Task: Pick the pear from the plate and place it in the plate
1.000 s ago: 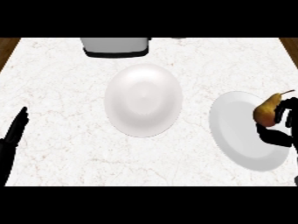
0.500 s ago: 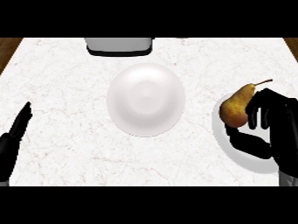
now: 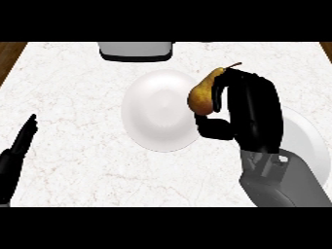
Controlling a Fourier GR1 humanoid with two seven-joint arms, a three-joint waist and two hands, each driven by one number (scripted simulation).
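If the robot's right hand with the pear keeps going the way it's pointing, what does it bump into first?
Probably nothing solid: the right hand, curled round the pear, faces left toward the middle plate. It looks raised, so it would likely pass over that plate, though height is hard to judge.

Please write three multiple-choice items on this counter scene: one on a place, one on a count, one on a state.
1. Where is the pear?
A. over the middle plate's right rim
B. flat on the right plate
C. by the left hand

2. How many white plates show?
A. one
B. two
C. three

3. The left hand is
A. curled on the pear
B. open, holding nothing
C. pressing a plate

Key:
1 A, the right hand holds it at the middle plate.
2 B, that and the right plate.
3 B, fingers straight.
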